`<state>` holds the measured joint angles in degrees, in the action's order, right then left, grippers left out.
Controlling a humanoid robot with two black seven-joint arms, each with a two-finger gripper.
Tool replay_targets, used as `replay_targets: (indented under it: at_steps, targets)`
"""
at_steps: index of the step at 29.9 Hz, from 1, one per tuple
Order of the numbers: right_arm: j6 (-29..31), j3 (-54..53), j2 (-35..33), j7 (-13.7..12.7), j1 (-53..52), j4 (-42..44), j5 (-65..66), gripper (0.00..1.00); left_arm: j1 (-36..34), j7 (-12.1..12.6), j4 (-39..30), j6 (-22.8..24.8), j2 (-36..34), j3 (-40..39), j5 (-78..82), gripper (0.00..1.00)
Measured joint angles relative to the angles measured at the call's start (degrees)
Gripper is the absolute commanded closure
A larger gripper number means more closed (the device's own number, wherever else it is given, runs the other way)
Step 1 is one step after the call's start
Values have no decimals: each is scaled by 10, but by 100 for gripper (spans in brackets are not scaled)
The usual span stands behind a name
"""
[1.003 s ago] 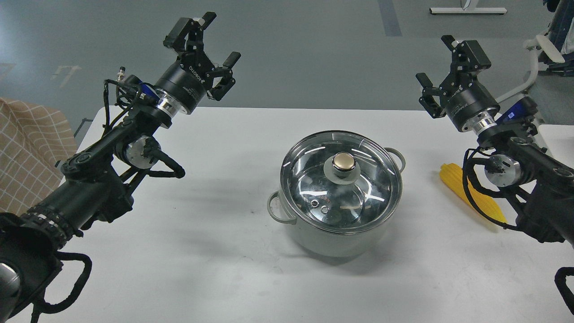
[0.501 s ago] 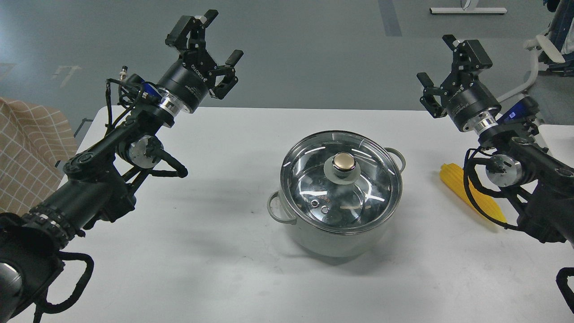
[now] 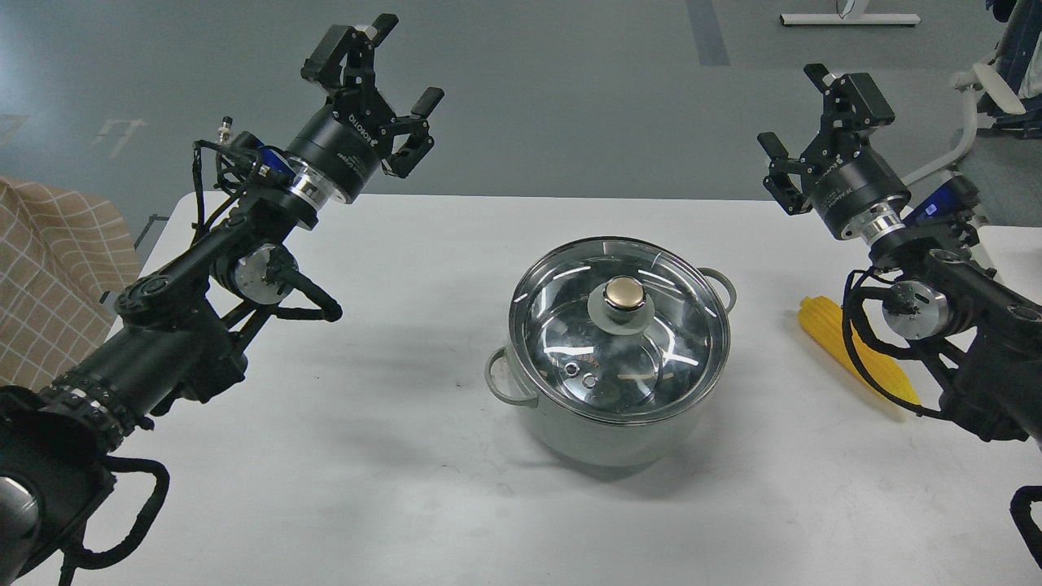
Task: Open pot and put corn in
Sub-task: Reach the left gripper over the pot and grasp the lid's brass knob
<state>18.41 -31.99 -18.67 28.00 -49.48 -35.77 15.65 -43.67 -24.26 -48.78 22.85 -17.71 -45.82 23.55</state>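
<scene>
The pale grey-green pot (image 3: 606, 435) stands in the middle of the white table, closed by a round glass lid (image 3: 676, 325) with a gold knob (image 3: 624, 294). The yellow corn cob (image 3: 822, 321) lies on the table to the pot's right, partly hidden behind my right arm. My left gripper (image 3: 403, 61) is open and empty, raised above the table's far left edge. My right gripper (image 3: 794, 110) is open and empty, raised above the far right edge, beyond the corn.
A beige checked cloth (image 3: 49, 277) hangs at the left beside the table (image 3: 391, 456). Grey floor lies beyond the far edge. A white chair base (image 3: 977, 89) stands at the far right.
My left gripper has drifted slightly up and to the right. My right gripper has not moved. Pot, lid and corn have not moved.
</scene>
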Motion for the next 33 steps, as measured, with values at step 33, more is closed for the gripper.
replay_targets:
  at_steps: [33]
  targets:
    - [-18,2,-51,0,21,-9,5,0,-56,-33,-316,-86,-48,55,842,2]
